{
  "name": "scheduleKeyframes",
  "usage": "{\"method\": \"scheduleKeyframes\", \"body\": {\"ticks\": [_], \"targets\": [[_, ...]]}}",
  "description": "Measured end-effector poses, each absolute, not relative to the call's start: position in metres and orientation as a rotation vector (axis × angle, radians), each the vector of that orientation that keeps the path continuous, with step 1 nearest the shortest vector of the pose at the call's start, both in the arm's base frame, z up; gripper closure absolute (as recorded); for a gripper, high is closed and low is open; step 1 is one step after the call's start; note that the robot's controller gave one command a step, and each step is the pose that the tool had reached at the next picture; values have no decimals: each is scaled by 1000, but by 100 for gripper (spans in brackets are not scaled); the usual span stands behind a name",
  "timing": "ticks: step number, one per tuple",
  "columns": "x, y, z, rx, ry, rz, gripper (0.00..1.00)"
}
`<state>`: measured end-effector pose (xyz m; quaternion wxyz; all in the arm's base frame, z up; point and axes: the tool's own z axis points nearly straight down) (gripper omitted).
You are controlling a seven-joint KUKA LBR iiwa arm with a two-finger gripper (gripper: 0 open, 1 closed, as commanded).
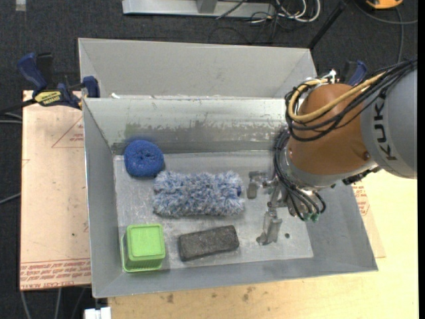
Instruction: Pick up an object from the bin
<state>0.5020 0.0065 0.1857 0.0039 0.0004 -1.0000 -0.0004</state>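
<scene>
My gripper [261, 211] hangs over the bare floor in the right half of the bin. Its two metal fingers stand open, one finger [253, 187] toward the back and the other toward the front, with nothing between them. Just left of the back finger lies a fluffy blue-and-white duster pad [198, 193], its right end close to the finger but apart from it. A dark grey rectangular block [208, 242] lies flat to the front left of the gripper.
A round blue scrubber [143, 158] sits in the back left corner. A green square box [143, 248] stands in the front left corner. The arm with its orange cover and cables overhangs the bin's right side.
</scene>
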Motion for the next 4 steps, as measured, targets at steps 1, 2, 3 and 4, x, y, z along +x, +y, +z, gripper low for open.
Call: {"method": "scheduleKeyframes", "body": {"ticks": [1, 2, 3, 4], "targets": [[504, 7, 190, 1, -3142, -1, 0], [519, 36, 151, 83, -3149, 1, 0], [557, 34, 83, 128, -3144, -4, 100], [557, 34, 83, 128, -3144, -4, 100]]}}
